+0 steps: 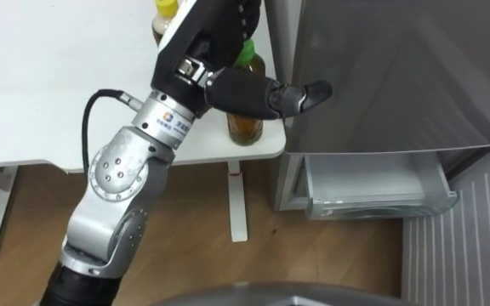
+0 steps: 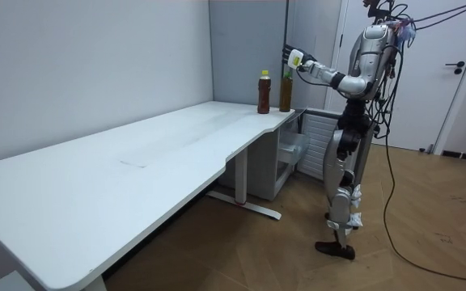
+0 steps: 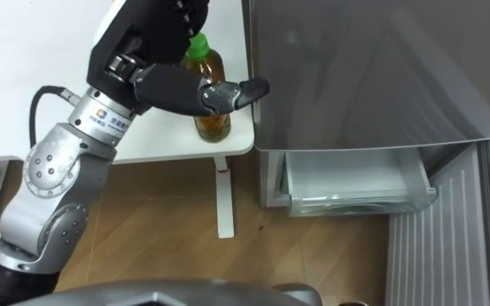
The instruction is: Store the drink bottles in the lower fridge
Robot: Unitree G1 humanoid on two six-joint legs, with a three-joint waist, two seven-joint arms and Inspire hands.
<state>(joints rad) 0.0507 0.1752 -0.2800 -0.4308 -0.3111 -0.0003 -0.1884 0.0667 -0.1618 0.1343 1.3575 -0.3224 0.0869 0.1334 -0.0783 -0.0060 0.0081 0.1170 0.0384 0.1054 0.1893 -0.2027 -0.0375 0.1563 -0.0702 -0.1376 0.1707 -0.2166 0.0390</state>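
Observation:
A green-capped bottle of amber drink (image 1: 245, 127) stands upright at the white table's (image 1: 49, 93) corner, right beside the fridge. My left hand (image 1: 215, 42) hovers over and in front of it, open, with the thumb (image 1: 292, 96) stretched toward the fridge wall and crossing the bottle's shoulder. A yellow-capped bottle (image 1: 165, 19) stands just behind, partly hidden by the hand. In the room view both bottles (image 2: 285, 90) (image 2: 263, 92) stand at the table's far end with my left hand (image 2: 296, 58) above them. The lower fridge drawer (image 1: 373, 183) is pulled out and holds nothing.
The grey upper fridge body (image 1: 398, 76) stands right of the table. The lower fridge door (image 1: 470, 246) is swung open toward me at the right. A table leg (image 1: 238, 204) stands on the wooden floor below the corner.

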